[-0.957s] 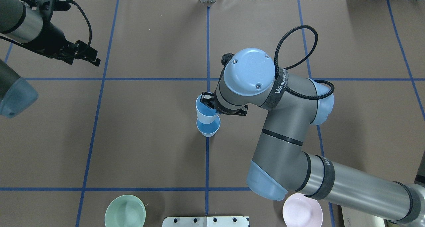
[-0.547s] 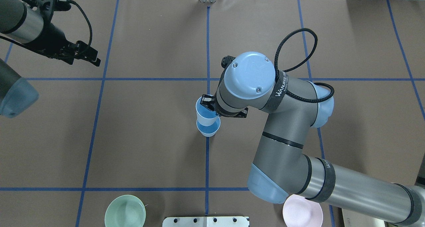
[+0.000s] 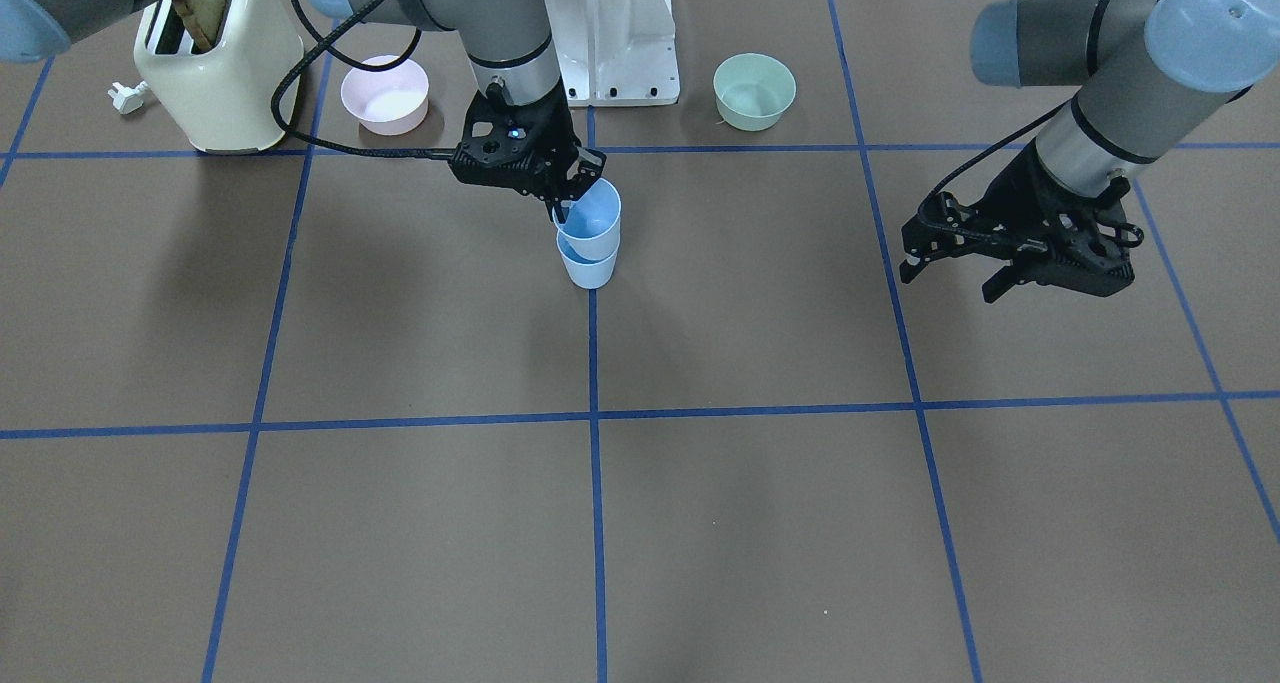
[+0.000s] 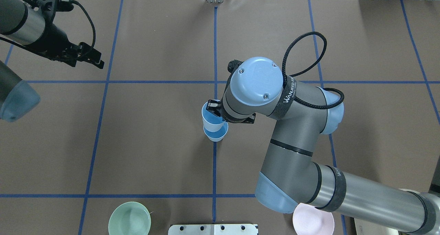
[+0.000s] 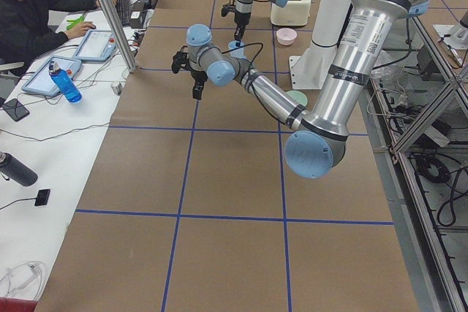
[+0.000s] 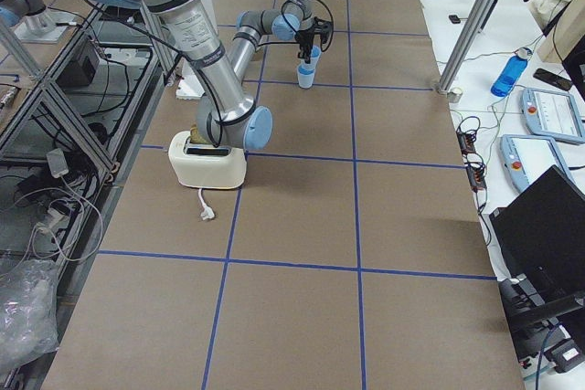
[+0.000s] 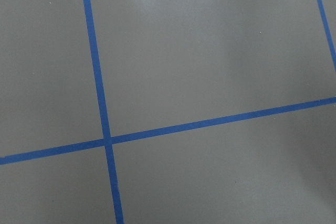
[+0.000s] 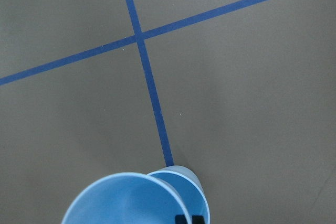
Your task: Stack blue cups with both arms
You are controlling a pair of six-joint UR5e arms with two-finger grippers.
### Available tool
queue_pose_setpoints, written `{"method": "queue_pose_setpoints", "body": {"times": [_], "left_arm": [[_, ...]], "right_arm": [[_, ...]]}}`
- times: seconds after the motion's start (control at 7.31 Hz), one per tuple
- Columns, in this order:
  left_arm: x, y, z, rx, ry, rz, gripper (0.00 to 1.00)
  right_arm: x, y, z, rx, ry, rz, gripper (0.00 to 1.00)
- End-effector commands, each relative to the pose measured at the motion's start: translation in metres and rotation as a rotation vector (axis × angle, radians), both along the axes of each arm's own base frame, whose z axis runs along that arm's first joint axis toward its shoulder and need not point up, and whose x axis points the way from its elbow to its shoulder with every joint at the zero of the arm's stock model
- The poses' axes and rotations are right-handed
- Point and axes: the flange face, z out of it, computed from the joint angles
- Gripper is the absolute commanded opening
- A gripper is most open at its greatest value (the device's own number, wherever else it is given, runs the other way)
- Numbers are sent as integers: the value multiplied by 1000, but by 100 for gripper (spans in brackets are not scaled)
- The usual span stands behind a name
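Observation:
One blue cup (image 4: 217, 136) stands upright on the table at the centre blue line. My right gripper (image 4: 216, 110) is shut on the rim of the second blue cup (image 4: 210, 120) and holds it slightly tilted, its base at the mouth of the lower cup. In the front view the held cup (image 3: 590, 213) overlaps the lower cup (image 3: 588, 265) from above. The right wrist view shows the held cup (image 8: 123, 200) close up and the lower cup (image 8: 185, 181) behind it. My left gripper (image 4: 97, 60) is open and empty, far off at the table's left; it also shows in the front view (image 3: 948, 275).
A mint-green bowl (image 4: 129, 218) and a pink bowl (image 4: 311, 223) sit at the near edge beside the white base pedestal (image 3: 610, 43). A cream toaster (image 3: 215, 63) stands beyond the pink bowl. The left wrist view shows only brown table and blue tape lines.
My right arm has moved the held cup a little down and toward the lower cup. The left arm has not moved.

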Motion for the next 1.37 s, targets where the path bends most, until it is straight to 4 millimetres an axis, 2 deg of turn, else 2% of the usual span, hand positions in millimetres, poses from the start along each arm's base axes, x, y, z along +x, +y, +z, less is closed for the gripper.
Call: {"method": "queue_pose_setpoints", "body": {"times": [0.0,0.14,0.41,0.55,0.68,0.82,0.96,1.09,1.23], "left_arm": [[0,0,1,-1,0,0,98],[0,0,0,1,1,0,98],[0,0,0,-1,1,1,98],[-10,-4,0,-2,2,-15,98],[-30,-8,7,2,11,-13,98],[-53,-11,30,50,-13,28,98],[-87,-20,51,53,-19,15,98],[-113,-26,71,60,-3,41,98],[-142,-31,95,72,-6,46,98]], "right_arm": [[-1,0,0,7,2,-7,49],[0,0,0,16,6,-3,99],[3,-3,6,23,17,8,100],[32,-36,8,79,32,-23,100],[75,-76,28,100,54,-57,100],[134,-119,54,115,60,-80,100],[198,-156,85,178,90,-119,100],[261,-182,127,200,111,-151,100],[309,-194,168,204,150,-153,100]]}}
